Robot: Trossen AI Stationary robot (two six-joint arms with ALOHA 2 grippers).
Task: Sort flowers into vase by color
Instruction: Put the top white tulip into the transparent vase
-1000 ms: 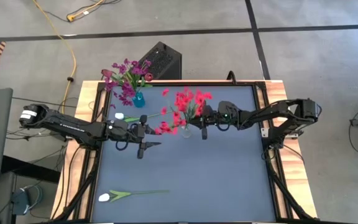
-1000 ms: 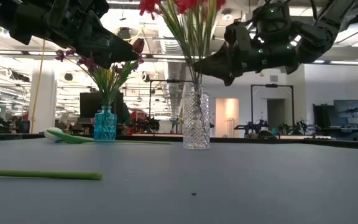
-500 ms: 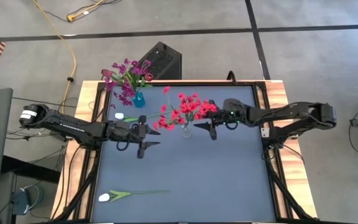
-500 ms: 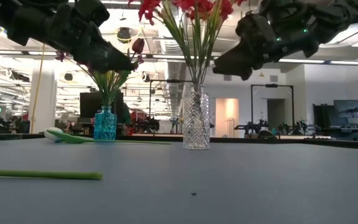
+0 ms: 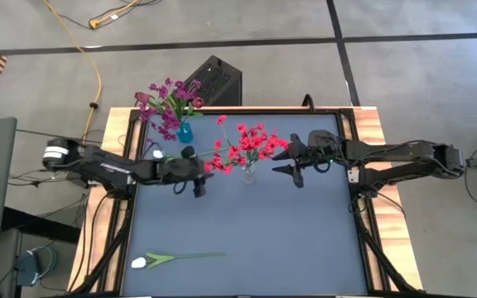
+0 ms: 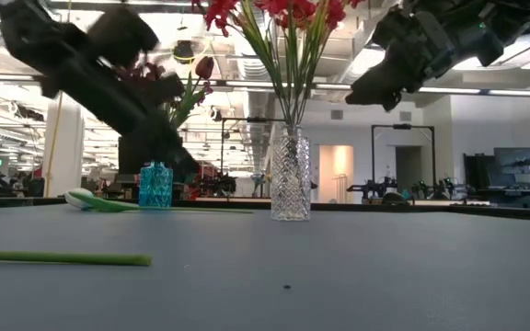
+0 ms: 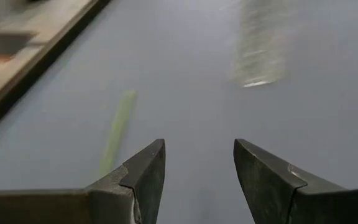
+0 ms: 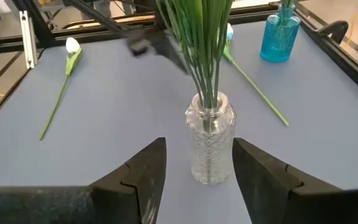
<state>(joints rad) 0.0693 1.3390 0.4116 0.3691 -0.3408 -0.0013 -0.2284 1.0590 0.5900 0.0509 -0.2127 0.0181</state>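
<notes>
A clear cut-glass vase [image 5: 248,174] [image 6: 290,175] [image 8: 210,146] stands mid-table with red flowers [image 5: 251,145] in it. A small blue vase [image 5: 185,132] [image 8: 279,37] near the far edge holds purple flowers [image 5: 166,103]. One white flower [image 5: 157,154] lies by the blue vase, and its stem [image 7: 118,127] shows ahead of my left gripper. Another white flower [image 5: 139,262] [image 8: 72,46] lies at the near left. My left gripper [image 5: 199,187] [image 7: 199,155] is open, low over the table, left of the clear vase. My right gripper [image 5: 290,174] [image 8: 199,144] is open, raised, right of that vase.
Wooden borders and black rails [image 5: 348,149] frame the dark table top. A black box [image 5: 214,80] sits on the floor beyond the far edge. The near right half of the table [image 5: 305,248] holds nothing.
My right gripper has drawn back from the red flowers toward the table's right edge and risen a little; the red blooms have shifted and spread. My left gripper has swung round and dropped toward the table, nearer the far-side white flower.
</notes>
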